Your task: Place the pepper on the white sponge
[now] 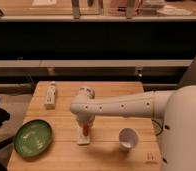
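Note:
The orange-red pepper [85,129] stands at the tip of my gripper [85,125], right over the white sponge [83,137], a small flat white pad near the table's front middle. The pepper's lower end touches or nearly touches the sponge. My white arm [126,105] reaches in from the right and bends down over the sponge. The gripper's end is mostly hidden by the arm's wrist.
A green plate [33,138] lies at the front left of the wooden table [111,90]. A white cup [127,138] stands at the front right of the sponge. A long narrow white bar with markings [50,95] lies at the back left.

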`<state>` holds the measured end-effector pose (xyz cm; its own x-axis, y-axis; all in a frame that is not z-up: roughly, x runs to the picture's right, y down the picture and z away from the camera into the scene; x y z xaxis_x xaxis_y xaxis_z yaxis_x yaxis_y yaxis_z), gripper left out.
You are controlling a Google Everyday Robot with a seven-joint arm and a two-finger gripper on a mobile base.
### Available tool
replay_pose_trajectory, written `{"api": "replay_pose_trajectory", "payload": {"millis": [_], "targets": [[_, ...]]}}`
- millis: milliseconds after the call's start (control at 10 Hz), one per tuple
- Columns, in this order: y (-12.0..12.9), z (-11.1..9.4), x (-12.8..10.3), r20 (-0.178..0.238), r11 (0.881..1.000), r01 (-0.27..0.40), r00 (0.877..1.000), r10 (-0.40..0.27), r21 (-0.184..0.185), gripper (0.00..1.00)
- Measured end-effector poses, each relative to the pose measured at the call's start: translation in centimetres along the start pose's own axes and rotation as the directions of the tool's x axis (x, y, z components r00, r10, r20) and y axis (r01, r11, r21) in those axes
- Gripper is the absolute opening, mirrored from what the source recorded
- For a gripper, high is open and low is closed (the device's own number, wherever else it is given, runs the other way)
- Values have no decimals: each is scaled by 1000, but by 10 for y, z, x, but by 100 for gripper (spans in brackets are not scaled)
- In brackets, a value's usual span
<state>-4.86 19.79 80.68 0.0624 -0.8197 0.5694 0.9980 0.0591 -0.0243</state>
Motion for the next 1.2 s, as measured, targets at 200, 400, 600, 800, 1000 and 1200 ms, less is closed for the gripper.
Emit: {"api": "replay_pose_trajectory", "payload": {"millis": [200,400,600,800,1000,1200], "targets": [[-3,0,-1,2,1000,20,1000,-20,7,38],[-6,0,-2,2,999,36,999,-36,11,47],[-8,-1,-1,1,999,52,999,-52,16,50],[-10,-1,-2,3,997,67,998,-67,22,54],[-12,-1,-2,4,996,84,996,-85,27,48],[-14,-1,-2,3,994,102,995,-102,33,43]]}}
